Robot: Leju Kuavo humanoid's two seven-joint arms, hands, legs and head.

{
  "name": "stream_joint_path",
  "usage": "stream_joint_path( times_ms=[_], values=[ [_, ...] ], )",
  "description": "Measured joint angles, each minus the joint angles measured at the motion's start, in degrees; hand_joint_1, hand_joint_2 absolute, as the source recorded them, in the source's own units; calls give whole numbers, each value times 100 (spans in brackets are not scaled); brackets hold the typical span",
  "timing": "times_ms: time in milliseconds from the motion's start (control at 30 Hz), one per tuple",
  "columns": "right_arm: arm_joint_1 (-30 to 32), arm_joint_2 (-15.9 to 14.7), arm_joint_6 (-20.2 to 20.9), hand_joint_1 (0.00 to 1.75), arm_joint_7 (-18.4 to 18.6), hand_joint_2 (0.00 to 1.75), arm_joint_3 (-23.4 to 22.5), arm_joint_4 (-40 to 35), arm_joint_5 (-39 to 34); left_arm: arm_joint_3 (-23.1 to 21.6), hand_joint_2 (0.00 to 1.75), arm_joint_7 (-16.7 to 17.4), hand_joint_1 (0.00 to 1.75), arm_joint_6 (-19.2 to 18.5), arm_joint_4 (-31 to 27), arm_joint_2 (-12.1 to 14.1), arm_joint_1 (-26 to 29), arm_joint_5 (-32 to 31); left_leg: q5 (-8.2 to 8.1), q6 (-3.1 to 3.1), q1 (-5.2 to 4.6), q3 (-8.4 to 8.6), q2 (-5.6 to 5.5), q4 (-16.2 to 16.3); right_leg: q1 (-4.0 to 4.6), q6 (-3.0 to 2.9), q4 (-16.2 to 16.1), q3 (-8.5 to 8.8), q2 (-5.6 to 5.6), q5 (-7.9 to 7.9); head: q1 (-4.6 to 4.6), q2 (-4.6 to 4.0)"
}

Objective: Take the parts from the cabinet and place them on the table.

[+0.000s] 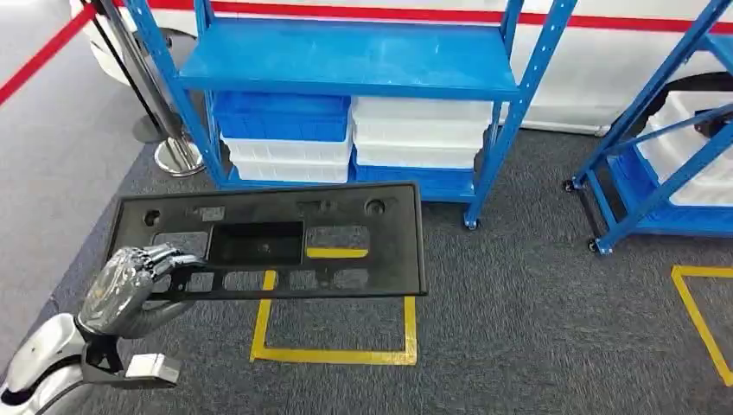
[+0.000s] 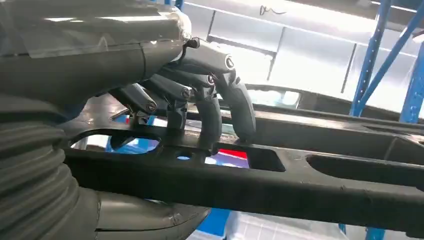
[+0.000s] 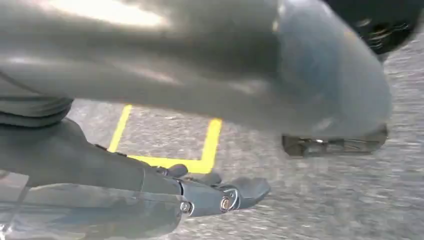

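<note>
A long flat black plastic panel [image 1: 277,233] with several cut-outs hangs level above the carpet in the head view. My left hand [image 1: 130,281] grips its near left edge. In the left wrist view the fingers [image 2: 210,100] curl over the panel's bar [image 2: 300,185] and the thumb sits beneath it. In the right wrist view my right hand [image 3: 200,195] hangs over the floor with fingers stretched out and nothing in it.
A blue shelf rack [image 1: 346,60] stands ahead, with a blue bin [image 1: 281,117] and white bins [image 1: 419,130] on its lower level. A second blue rack [image 1: 657,156] is at the right. Yellow tape [image 1: 337,350] marks a square on the grey carpet. A stanchion base [image 1: 177,156] stands at the left.
</note>
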Motion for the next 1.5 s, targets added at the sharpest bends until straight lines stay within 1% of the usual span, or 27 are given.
stream_joint_path(
  times_ms=[33,67,100,133,167,200,233,267,333,367,400,433,500,533,567,600,633,667,700,733,767,833,900,967,1033,1133,1500],
  values=[
    [-2,0,0,0,0,0,0,0,0,0,175,0,175,0,0,0,6,-2,88,-11,0,-118,-3,6,-14,23,360,-38,0,-98,-4,0],
    [-7,0,0,0,-4,0,-2,0,-2,2,175,0,175,0,0,-2,15,-2,179,-28,1,-245,-3,18,-30,41,598,-21,1,-4,-2,0],
    [-12,0,0,0,-9,0,-4,0,-2,0,175,0,175,0,0,-4,34,-2,260,-54,9,-372,-2,32,-48,57,635,98,0,258,-4,0],
    [-13,-2,0,0,-11,0,-7,0,-4,0,175,-2,175,0,0,-4,40,-2,339,-86,20,-503,0,58,-66,66,445,345,-1,543,-2,0],
    [-15,-2,0,0,-11,0,-7,0,-4,2,175,-7,175,0,0,-4,41,-4,402,-118,29,-616,0,87,-84,71,61,704,0,657,-2,0],
    [-24,-2,0,0,-9,0,-7,0,-4,4,175,-7,175,0,0,-4,40,-4,461,-151,34,-684,-2,123,-100,65,-455,1136,6,534,-2,0],
    [-37,-2,0,0,-11,0,-7,0,-2,24,175,-7,175,2,-7,-2,47,-4,504,-194,20,-750,-8,145,-59,55,-1052,1520,15,220,-2,0],
    [-43,-2,0,0,-11,0,-9,0,-4,28,175,-4,175,2,-7,-2,43,-7,579,-237,25,-760,1,142,-39,10,-1313,1629,28,97,-4,0],
    [-41,0,2,0,-15,0,-24,0,-4,31,175,-9,175,2,-4,-2,38,-2,733,-320,40,-757,5,46,11,-55,-1261,1539,23,195,-6,0],
    [-29,0,24,0,-17,0,-33,0,-4,28,175,-9,175,2,-4,-2,53,-2,788,-362,53,-787,4,23,-22,-126,-1291,1486,12,293,0,0],
    [-38,0,31,0,-17,0,-35,0,-4,28,175,-9,175,0,-2,2,70,2,621,-380,73,-839,-11,92,-33,-183,-1302,1415,-18,347,-6,0],
    [-39,0,46,0,-22,0,-35,0,-4,31,175,-9,175,-2,-2,4,81,26,280,-380,70,-950,-13,316,-23,-243,-1302,1332,-22,404,-2,0],
    [-22,-2,57,0,-28,0,-37,0,-2,31,175,-11,175,-28,-2,4,91,57,-384,-400,66,-1155,-20,1095,2,-283,-1300,1187,-43,531,-2,0],
    [-15,-2,57,0,-28,0,-37,0,-2,31,175,4,175,-100,-2,4,88,57,-538,-411,66,-1239,-22,1540,25,-296,-1294,1102,-51,603,-4,0],
    [-15,-2,57,0,-28,0,-37,0,-2,26,175,59,175,-208,2,4,91,50,-479,-406,66,-1259,-22,1850,46,-303,-1288,1008,-51,676,-4,0],
    [-16,-2,57,0,-28,0,-42,0,-4,13,175,123,175,-308,18,4,97,24,-267,-393,64,-1177,-23,1931,68,-304,-1278,912,-51,743,-4,0],
    [-16,-2,57,0,-28,0,-44,0,-4,7,175,168,175,-367,33,7,100,-2,-27,-364,57,-979,-24,1782,87,-303,-1261,822,-50,801,-4,0],
    [-14,-2,57,0,-33,0,-44,0,-4,7,175,214,175,-402,44,7,98,-11,122,-317,39,-680,-24,1447,105,-295,-1243,750,-48,845,-4,0],
    [-13,0,57,0,-37,0,-44,0,-4,9,175,241,175,-417,48,7,91,-13,110,-253,0,-285,-24,965,114,-287,-1222,699,-46,885,-4,0],
    [-12,22,68,0,-42,0,-44,2,-7,18,175,251,175,-422,48,24,72,-19,-219,-149,-41,117,-9,389,122,-263,-1195,677,-57,911,-4,0],
    [-9,20,68,0,-48,0,-46,2,-9,20,175,251,175,-422,46,22,66,-22,-366,-171,-44,344,-4,5,116,-233,-1169,667,-68,933,-2,0],
    [-8,20,81,0,-88,0,-48,2,-9,20,175,278,175,-409,44,37,83,-15,-330,-119,-97,289,-10,-11,77,-155,-1205,674,-83,1016,-4,0],
    [-11,9,103,0,-151,0,-48,2,9,24,175,293,175,-409,39,39,128,-15,-306,-182,-86,290,-17,-78,93,-262,-1208,665,-79,805,-7,0],
    [16,7,138,0,-181,0,-48,4,24,24,175,306,175,-409,28,37,177,-15,-286,-111,-108,265,-17,-57,74,-125,-1254,663,-75,1001,-4,0],
    [26,7,168,0,-206,0,-48,4,44,22,175,306,175,-413,28,37,209,-18,-219,-80,-121,213,-17,-41,66,-145,-1270,634,-70,1096,-2,0],
    [30,-4,166,0,-214,0,-48,4,52,22,175,297,175,-413,28,37,216,-22,-178,-72,-126,154,-11,-36,63,-116,-1302,586,-56,1204,-2,0],
    [53,-20,168,0,-216,0,-48,4,55,22,175,273,175,-413,26,37,218,2,-171,-60,-129,120,-10,-32,63,-103,-1312,557,-52,1222,-2,0]
  ],
)
